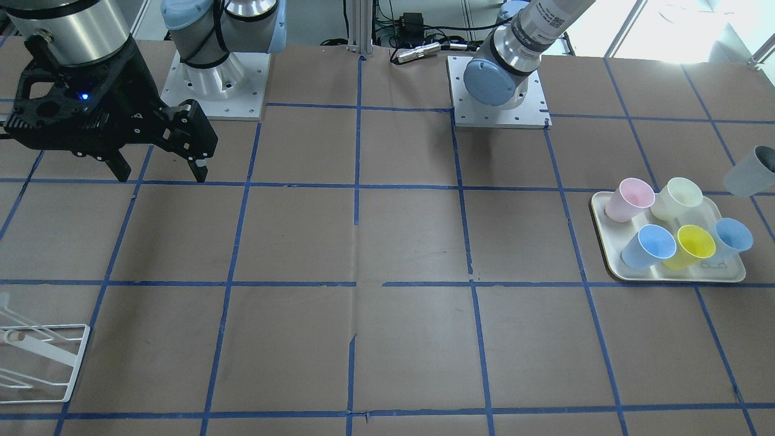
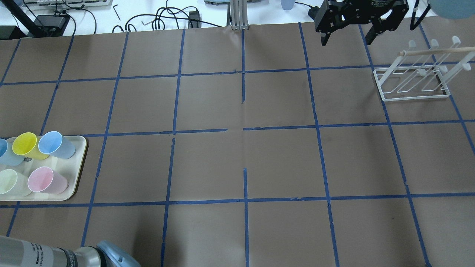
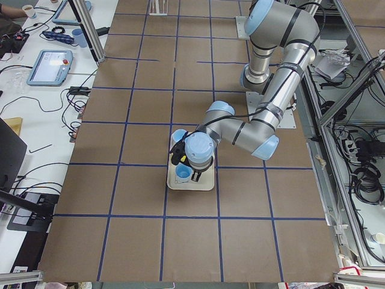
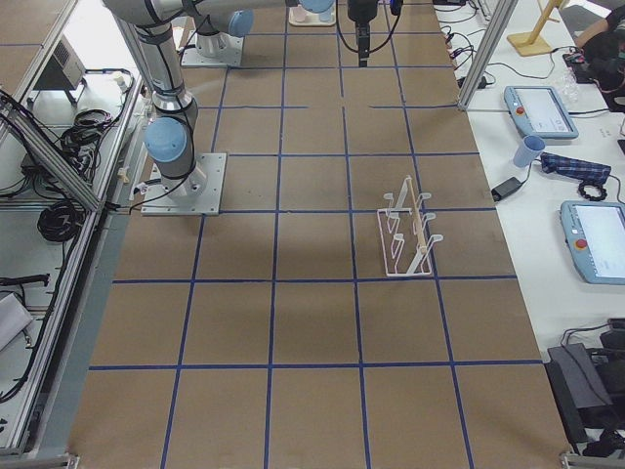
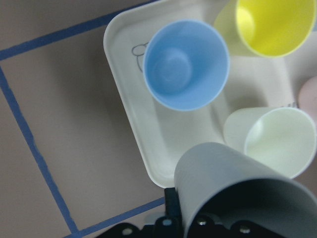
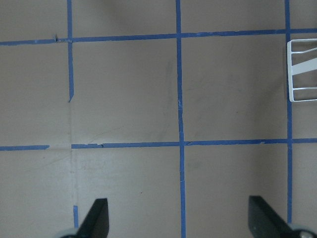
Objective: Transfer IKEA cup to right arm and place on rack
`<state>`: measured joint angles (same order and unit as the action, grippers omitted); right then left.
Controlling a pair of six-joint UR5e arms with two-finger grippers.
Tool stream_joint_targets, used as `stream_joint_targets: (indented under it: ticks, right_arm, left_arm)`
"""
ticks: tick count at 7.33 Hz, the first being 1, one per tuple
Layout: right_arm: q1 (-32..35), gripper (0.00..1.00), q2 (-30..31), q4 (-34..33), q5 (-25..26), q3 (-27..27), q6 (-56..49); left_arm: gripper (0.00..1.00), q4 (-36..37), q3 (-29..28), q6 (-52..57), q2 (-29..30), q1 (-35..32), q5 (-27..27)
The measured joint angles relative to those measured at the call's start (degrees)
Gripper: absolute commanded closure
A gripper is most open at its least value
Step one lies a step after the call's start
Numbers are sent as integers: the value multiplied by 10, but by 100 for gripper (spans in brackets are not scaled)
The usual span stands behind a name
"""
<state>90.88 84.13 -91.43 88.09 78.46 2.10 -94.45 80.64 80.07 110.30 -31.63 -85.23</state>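
The grey IKEA cup [image 5: 233, 188] is held in my left gripper [image 3: 187, 170], tilted, just above the near corner of the cream tray [image 5: 148, 148]. It also shows at the right edge of the front view [image 1: 749, 172], lifted beside the tray [image 1: 605, 242]. The fingers are hidden behind the cup. My right gripper [image 1: 160, 169] hangs open and empty high over the table's far side [image 2: 347, 39], its fingertips [image 6: 99, 220] wide apart. The white wire rack [image 2: 419, 78] stands on the table, below and to the right of that gripper in the overhead view, with nothing on it.
The tray holds a pink cup [image 1: 629, 200], a pale cream cup [image 1: 677, 198], a yellow cup [image 1: 690, 245] and two light blue cups [image 1: 648, 247]. The brown table has blue tape grid lines. Both arm bases [image 1: 215, 91] stand at the robot's edge of the table.
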Motion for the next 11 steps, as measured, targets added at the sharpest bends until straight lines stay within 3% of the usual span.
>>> stream_joint_targets:
  ticks: [2, 5, 8, 11]
  right_arm:
    - [0, 0, 0, 0, -1, 0, 1]
    - [-1, 0, 2, 1, -2, 0, 3]
    - [-5, 0, 4, 3, 1, 1, -2]
    - [-26, 0, 6, 30, -23, -4, 1]
  left_arm:
    - [100, -186, -61, 0, -4, -53, 93]
    - [100, -424, -65, -7, -3, -142, 304]
    - [100, -519, -17, -26, -25, -274, 538]
    - [100, -557, 55, -34, -59, -390, 765]
